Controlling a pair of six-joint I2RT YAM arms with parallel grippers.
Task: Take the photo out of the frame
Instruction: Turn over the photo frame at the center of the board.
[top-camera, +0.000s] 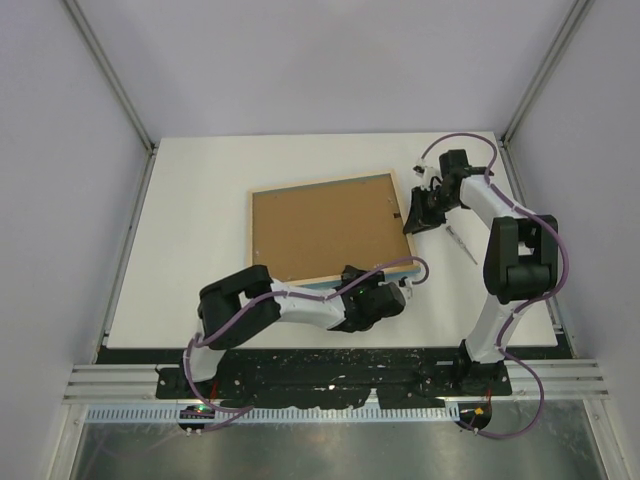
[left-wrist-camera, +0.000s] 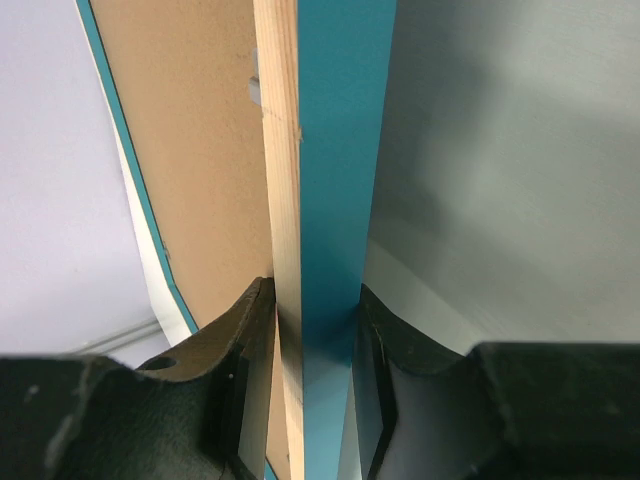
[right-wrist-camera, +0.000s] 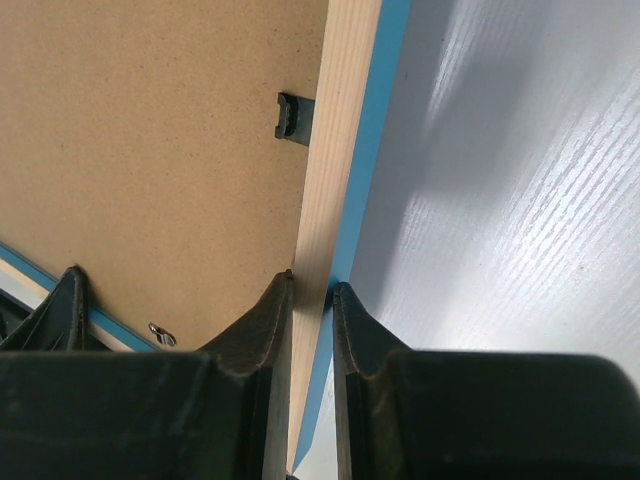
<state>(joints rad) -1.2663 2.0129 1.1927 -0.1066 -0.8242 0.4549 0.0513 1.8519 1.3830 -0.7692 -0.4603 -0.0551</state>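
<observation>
Left wrist view has my left gripper (left-wrist-camera: 315, 300) pinching the frame (left-wrist-camera: 340, 150) across its thickness. One finger sits on the wood-coloured back and the other on the bright blue side, at the bottom centre of that picture. On the right wrist view my right gripper (right-wrist-camera: 312, 285) is clamped the same way on another rail, with both pads pressed against the thin wood-and-blue edge.

From overhead, the two grips sit on adjacent edges near the frame's lower right corner, the left low and the right further up the right side. I judge that this pins the frame from two directions so it cannot swivel.

The frame lies back-up in the middle of the white table (top-camera: 200, 180), with the brown backing board (top-camera: 325, 228) filling its opening. I cannot tell whether the gripped corner is lifted clear of the surface. A small black retaining tab (right-wrist-camera: 290, 117) in the upper middle of the right wrist view laps from the rail onto the board.

I cannot see the photo in any view. I take it to be shut under that board, facing down. Both hands are occupied, so one will have to let go to work the tab.
</observation>
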